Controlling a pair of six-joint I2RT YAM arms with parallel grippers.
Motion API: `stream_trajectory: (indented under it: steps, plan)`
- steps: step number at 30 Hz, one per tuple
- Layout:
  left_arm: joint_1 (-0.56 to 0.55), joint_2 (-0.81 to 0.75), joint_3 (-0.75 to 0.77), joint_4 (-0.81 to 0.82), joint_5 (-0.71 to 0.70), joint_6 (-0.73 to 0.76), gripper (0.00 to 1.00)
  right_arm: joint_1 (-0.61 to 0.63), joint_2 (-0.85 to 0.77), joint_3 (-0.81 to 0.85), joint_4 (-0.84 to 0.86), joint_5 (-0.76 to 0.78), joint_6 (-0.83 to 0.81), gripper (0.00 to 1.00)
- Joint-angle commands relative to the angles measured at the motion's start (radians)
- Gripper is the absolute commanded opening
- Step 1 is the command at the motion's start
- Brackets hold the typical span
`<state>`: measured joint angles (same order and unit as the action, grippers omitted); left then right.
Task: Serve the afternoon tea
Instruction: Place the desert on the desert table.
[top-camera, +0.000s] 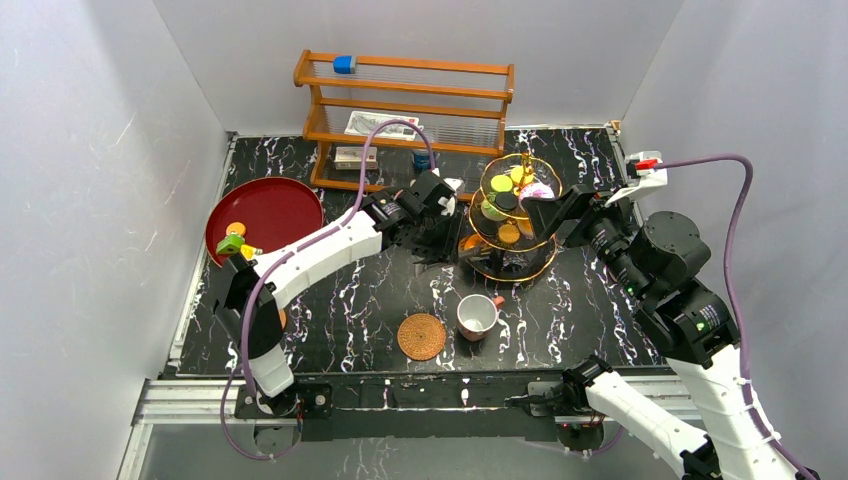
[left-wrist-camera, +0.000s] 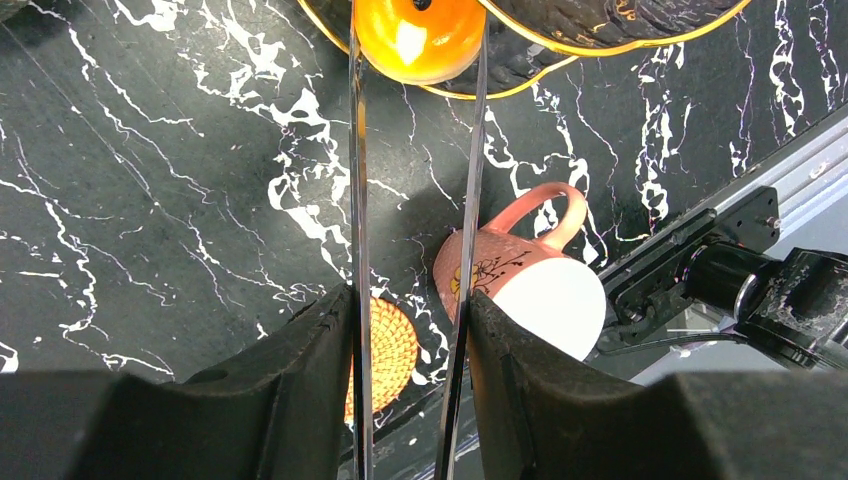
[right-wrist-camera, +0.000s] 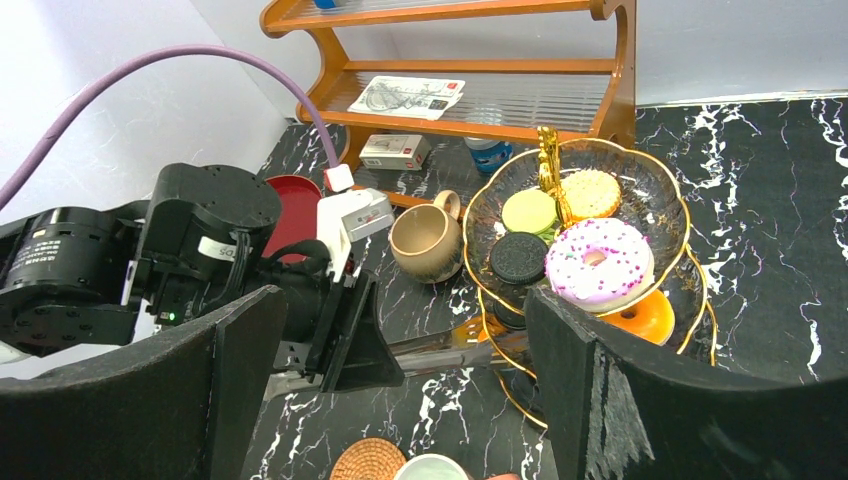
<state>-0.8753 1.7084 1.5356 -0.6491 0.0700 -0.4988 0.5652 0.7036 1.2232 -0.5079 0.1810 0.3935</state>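
My left gripper (top-camera: 440, 215) (left-wrist-camera: 410, 330) is shut on metal tongs (left-wrist-camera: 358, 200). The tong tips pinch an orange toy piece (left-wrist-camera: 418, 35) at the rim of the gold-rimmed stand's (top-camera: 512, 262) bottom tier. The top tier holds a pink donut (right-wrist-camera: 598, 262), a dark cookie (right-wrist-camera: 518, 257) and a green macaron (right-wrist-camera: 530, 210). My right gripper (top-camera: 560, 215) (right-wrist-camera: 400, 380) is open and empty beside the stand. The tan mug (right-wrist-camera: 425, 240) stands left of the stand. The red-handled cup (top-camera: 477, 316) sits beside one woven coaster (top-camera: 421, 336).
A red round tray (top-camera: 275, 205) at the left holds a few toy fruits (top-camera: 236, 240). The wooden rack (top-camera: 405, 110) with boxes and a can stands at the back. The left arm stretches across the table's middle toward the stand.
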Motion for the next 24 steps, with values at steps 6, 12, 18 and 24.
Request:
stream_trajectory:
  steps: [6,12,18,24]
  plan:
    - [-0.019,0.004,0.032,0.045,0.042,-0.012,0.34,0.003,-0.01,0.035,0.042,0.005,0.001,0.99]
    - [-0.025,0.017,0.028,0.072,0.066,-0.018,0.34,0.004,-0.015,0.034,0.039,0.01,0.001,0.99]
    - [-0.035,0.036,0.025,0.093,0.076,-0.023,0.34,0.003,-0.018,0.034,0.04,0.012,-0.002,0.99]
    - [-0.045,0.065,0.027,0.107,0.09,-0.026,0.35,0.003,-0.018,0.032,0.043,0.011,0.0,0.99]
